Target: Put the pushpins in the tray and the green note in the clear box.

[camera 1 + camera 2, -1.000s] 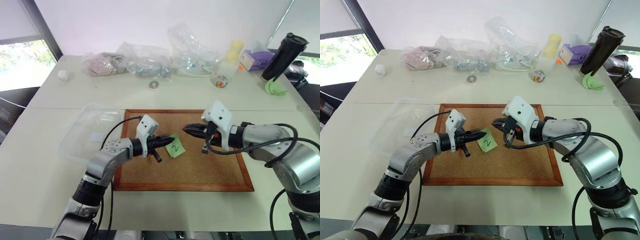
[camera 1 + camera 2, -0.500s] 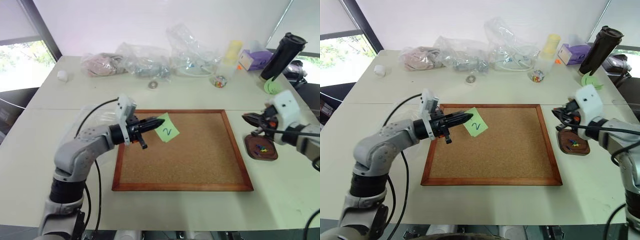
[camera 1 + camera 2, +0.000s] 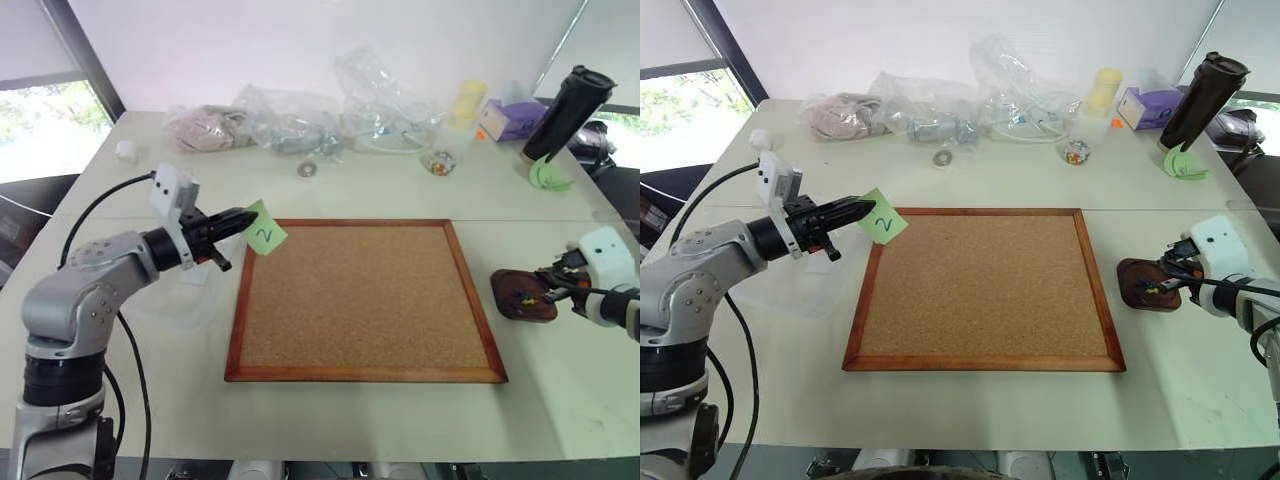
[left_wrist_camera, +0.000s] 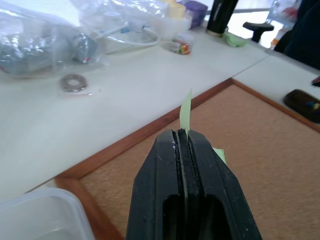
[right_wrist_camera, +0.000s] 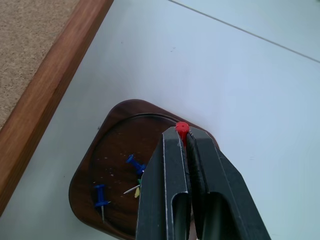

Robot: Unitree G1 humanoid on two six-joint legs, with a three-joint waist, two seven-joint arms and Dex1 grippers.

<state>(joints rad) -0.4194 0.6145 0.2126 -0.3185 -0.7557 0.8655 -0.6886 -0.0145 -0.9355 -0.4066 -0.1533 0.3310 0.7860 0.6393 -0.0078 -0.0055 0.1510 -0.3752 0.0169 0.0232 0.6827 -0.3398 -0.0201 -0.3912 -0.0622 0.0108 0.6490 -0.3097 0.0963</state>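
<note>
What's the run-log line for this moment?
left tool: shut on green note, near cork board corner | right tool: shut on red pushpin, over tray | tray: blue pushpins inside

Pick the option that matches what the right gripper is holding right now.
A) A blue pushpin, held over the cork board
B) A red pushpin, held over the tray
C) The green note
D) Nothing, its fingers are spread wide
B: the right gripper is shut on a red pushpin above the tray, where blue pushpins already lie.
</note>
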